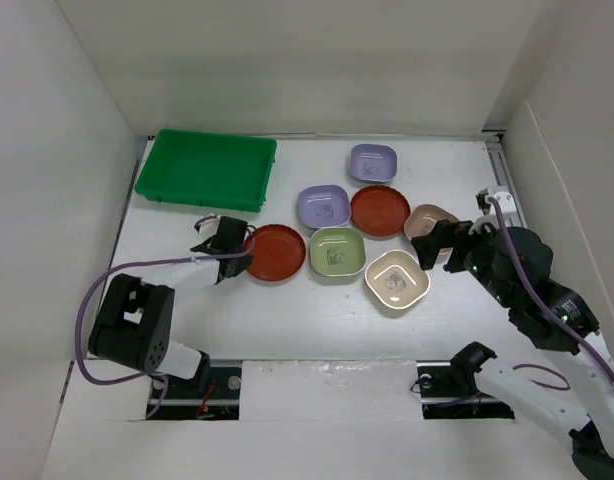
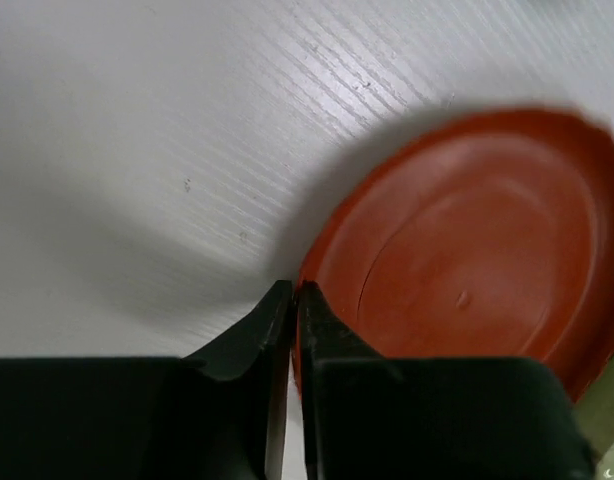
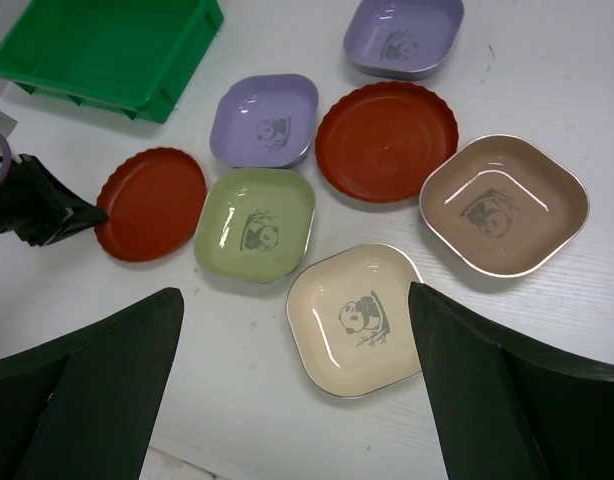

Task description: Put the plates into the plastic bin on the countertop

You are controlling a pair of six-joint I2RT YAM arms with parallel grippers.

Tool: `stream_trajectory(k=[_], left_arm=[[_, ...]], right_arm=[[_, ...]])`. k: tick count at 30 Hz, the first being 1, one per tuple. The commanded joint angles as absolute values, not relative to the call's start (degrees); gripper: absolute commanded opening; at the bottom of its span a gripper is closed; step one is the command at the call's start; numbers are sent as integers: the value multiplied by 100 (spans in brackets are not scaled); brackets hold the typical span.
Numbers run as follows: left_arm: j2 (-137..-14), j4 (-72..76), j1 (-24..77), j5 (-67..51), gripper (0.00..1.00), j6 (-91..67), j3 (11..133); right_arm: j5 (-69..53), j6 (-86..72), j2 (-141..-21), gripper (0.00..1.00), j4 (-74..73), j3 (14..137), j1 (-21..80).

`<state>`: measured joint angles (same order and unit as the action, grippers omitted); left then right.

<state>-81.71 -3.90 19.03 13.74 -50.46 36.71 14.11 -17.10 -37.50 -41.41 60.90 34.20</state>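
My left gripper [image 1: 239,250] [image 2: 294,290] is shut on the left rim of a round red plate [image 1: 277,253] [image 2: 467,270], one finger on each side of the rim. My right gripper [image 1: 442,243] [image 3: 295,292] is open and empty, hovering high above the tan-pink plate, tipped toward the cream plate [image 1: 397,280] [image 3: 357,318]. The pale green plate [image 1: 337,251], two lavender plates [image 1: 323,206] [image 1: 372,162], the second red plate [image 1: 379,210] and the tan-pink plate [image 1: 430,220] lie clustered on the white countertop [image 1: 287,320]. The green bin [image 1: 205,168] [image 3: 107,45] stands empty at the back left.
White walls close in the countertop on the left, back and right. The bin lies just behind and left of my left gripper. My left gripper also shows in the right wrist view [image 3: 47,205], beside the red plate [image 3: 152,203].
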Motion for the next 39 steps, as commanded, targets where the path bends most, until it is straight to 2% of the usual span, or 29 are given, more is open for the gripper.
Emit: stream_trajectory(k=[1, 5, 8, 11, 16, 19, 22, 28, 32, 34, 39], left_arm=[[-8306, -1019, 1916, 1529, 0, -5010, 3674], [-7982, -1476, 1916, 1529, 0, -5010, 3806], [-7078, -1897, 1969, 1424, 0, -5010, 3998], [-6286, -2284, 1969, 1178, 0, -4729, 4507], [-6029, -2996, 1969, 1387, 0, -4359, 6165], [-6607, -3190, 1645, 1995, 0, -4307, 7062], [-7582, -3138, 916, 1872, 0, -4254, 7671], [-9525, -2804, 203, 1627, 0, -4254, 9069], [-10720, -2295, 114, 1433, 0, -3982, 9641], [-11465, -2521, 53, 1311, 0, -3929, 10264], [-12014, -2460, 0, 1388, 0, -3929, 10590]], right_arm=[[1345, -1687, -3595, 100, -3762, 6056, 3454], [1345, -1740, -3533, 100, -3709, 6003, 3454], [1345, -1740, -3533, 100, -3709, 6003, 3454], [1345, -1740, -3533, 100, -3709, 6003, 3454], [1240, -1740, -3604, 100, -3464, 6003, 3454], [1100, -1740, -3805, 100, -3253, 6003, 3454], [967, -1740, -3955, 100, -3068, 6003, 3454], [861, -1740, -4122, 100, -3067, 6064, 3454], [747, -1740, -4052, 100, -3006, 5950, 3454], [694, -1740, -3991, 100, -2954, 5810, 3454], [571, -1740, -3938, 100, -2953, 5687, 3454]])
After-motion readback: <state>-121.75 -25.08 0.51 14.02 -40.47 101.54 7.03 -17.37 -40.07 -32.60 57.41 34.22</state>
